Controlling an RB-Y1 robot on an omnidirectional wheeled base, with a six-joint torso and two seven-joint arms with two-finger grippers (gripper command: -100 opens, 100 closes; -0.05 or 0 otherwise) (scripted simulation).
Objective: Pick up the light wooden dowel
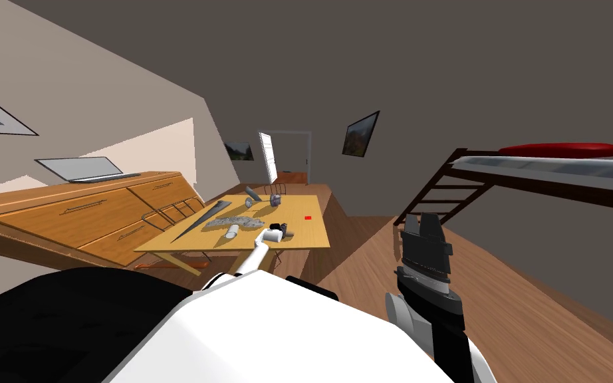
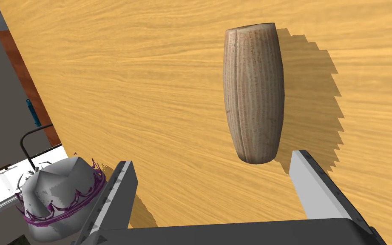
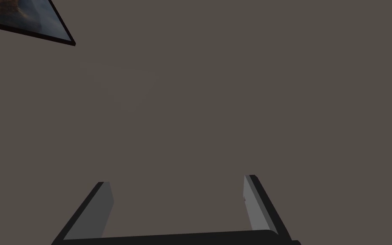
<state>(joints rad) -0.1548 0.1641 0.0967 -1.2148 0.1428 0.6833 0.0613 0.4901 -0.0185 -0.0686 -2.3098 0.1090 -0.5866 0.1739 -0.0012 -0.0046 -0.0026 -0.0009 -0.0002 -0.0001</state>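
- Wooden table (image 1: 314, 234) in a room with a wood floor. To its left stands a dresser (image 1: 92, 213) with a laptop (image 1: 82, 169) on top, and a ladder (image 1: 441, 193) is off to the right.
- Target: dowel (image 2: 254, 93), light brown and barrel-shaped. It lies flat on bare tabletop with nothing touching it.
- Working arm: left gripper (image 2: 210, 187) hovers over the table, jaws wide open and empty.
- The dowel sits just ahead of the fingertips, not between them.
- Its long axis runs roughly along the gripper's pointing direction, so the jaws would close across its width. Alignment looks usable.
- Offset: the dowel's near end is close to one finger (image 2: 312, 187) and well apart from the other, so it is not centred.
- Beside that other finger is a grey lump (image 2: 59, 200) with a purple rim, past the table edge. It is apart from the dowel and should not interfere.
- Idle arm: right gripper (image 1: 421, 226) is raised at my right side, well apart from the table, jaws open, holding nothing.
- Done, by my read: the reach to the table and a rough line-up on the dowel.
- Left to do: shift sideways to centre it, then move forward and down until the fingers straddle its middle. After that, close and lift.
- Status: no contact and not yet picked up, so call it pre-grasp.
- Risk: the rounded body may roll if one finger touches first.
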